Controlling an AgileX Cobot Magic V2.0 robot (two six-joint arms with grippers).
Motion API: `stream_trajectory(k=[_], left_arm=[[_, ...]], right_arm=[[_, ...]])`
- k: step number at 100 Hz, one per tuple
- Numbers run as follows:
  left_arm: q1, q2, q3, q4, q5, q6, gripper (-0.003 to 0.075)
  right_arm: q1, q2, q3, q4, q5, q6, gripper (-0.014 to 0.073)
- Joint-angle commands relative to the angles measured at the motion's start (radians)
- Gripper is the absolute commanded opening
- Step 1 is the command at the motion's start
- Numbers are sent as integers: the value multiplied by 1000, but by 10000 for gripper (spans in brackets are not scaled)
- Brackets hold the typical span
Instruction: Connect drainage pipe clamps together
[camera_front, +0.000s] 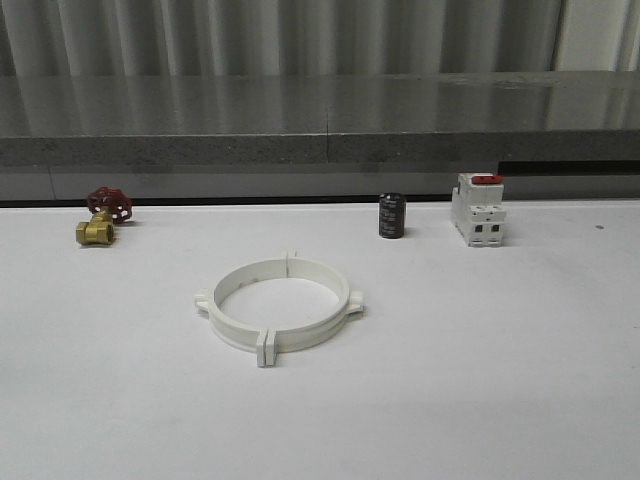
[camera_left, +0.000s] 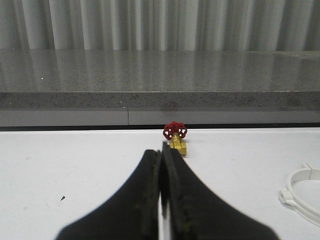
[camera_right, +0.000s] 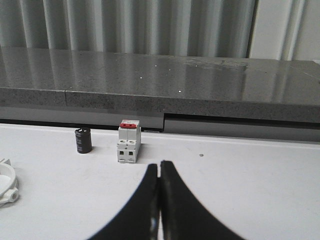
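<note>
Item 1. Left gripper: we recorded it closed, the two black fingers pressed together with nothing between them, held above the white worktop.

Item 2. Right gripper: we logged it likewise closed and empty, fingers meeting at the tips.

Item 3. Drainage pipe clamps: we found the two white half-rings lying flat near the middle of the worktop, joined into one wide ring. Paired end tabs met at the near edge and at the far edge; small lugs stood out at the left and right sides. Neither gripper touched it. We also noted part of its rim in the left wrist view and in the right wrist view.

Item 4. Dark cylinder: upright, far right of the ring, well apart from it.

Item 5. White switch with red top: upright, just right of the cylinder.

Item 6. Brass valve with red handwheel: far left, near the back edge.

Item 7. Grey stone ledge: behind the worktop.
</note>
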Motion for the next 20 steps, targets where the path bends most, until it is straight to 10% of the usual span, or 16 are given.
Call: stream_trajectory(k=[1, 20], left_arm=[[-4, -26, 45, -2, -85, -8, -21], [-4, -26, 45, -2, -85, -8, -21]], right_arm=[[-7, -19, -15, 1, -81, -6, -66], [-7, -19, -15, 1, -81, -6, -66]])
